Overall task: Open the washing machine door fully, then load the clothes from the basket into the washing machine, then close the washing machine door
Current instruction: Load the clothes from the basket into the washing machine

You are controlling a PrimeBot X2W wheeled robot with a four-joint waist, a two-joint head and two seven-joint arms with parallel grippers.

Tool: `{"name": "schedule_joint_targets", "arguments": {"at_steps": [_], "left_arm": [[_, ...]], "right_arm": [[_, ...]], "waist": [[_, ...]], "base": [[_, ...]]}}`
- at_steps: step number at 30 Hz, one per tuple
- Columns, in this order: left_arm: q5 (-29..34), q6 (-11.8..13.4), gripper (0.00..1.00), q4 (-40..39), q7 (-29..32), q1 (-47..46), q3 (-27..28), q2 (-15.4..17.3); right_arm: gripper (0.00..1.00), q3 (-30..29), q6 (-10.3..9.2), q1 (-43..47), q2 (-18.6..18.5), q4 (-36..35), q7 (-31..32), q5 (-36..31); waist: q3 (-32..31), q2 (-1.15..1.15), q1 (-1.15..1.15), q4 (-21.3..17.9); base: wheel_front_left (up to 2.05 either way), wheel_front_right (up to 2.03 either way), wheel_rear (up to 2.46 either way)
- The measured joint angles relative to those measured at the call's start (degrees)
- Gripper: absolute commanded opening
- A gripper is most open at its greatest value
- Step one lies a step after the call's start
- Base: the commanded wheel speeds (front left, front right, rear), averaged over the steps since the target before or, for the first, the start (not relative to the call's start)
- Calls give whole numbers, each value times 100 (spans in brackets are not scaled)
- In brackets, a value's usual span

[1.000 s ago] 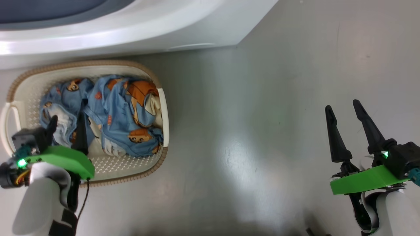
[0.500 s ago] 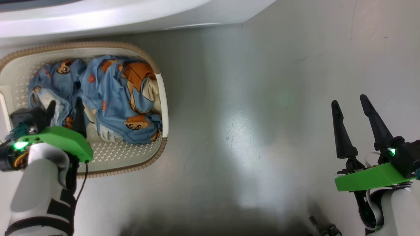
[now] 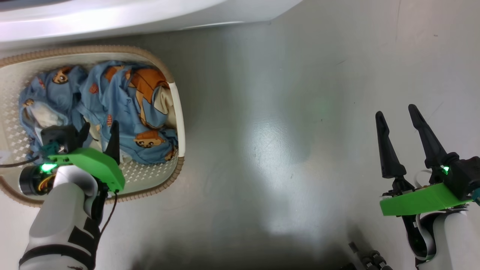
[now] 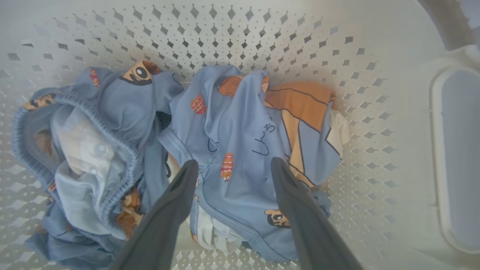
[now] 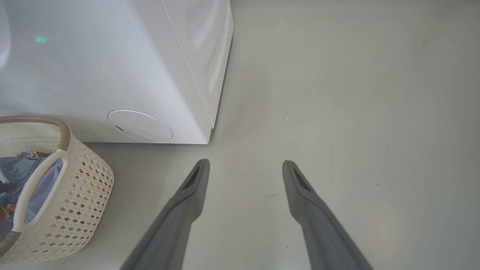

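Our left hand (image 3: 99, 125), spread wide and empty, hangs just above the clothes (image 3: 123, 110) heaped in the basket (image 3: 178, 112), so it is nearer; our right hand (image 3: 395, 111), equally wide, is well apart from the basket.

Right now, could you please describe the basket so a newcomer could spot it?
Find the big white washing machine; the basket stands on the floor just before its front. It alone is cream, perforated, brown-rimmed and holds bear-print blue clothes.
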Motion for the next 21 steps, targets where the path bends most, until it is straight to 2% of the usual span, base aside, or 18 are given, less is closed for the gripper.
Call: {"name": "schedule_joint_targets", "arguments": {"at_steps": [21], "left_arm": [[-999,0,100,467,74,-622,-1169,349]], "right_arm": [[100,62,0,-108,111,-22,0,0]], "waist": [[444,0,0,-181]], "base": [[0,0,0]]}}
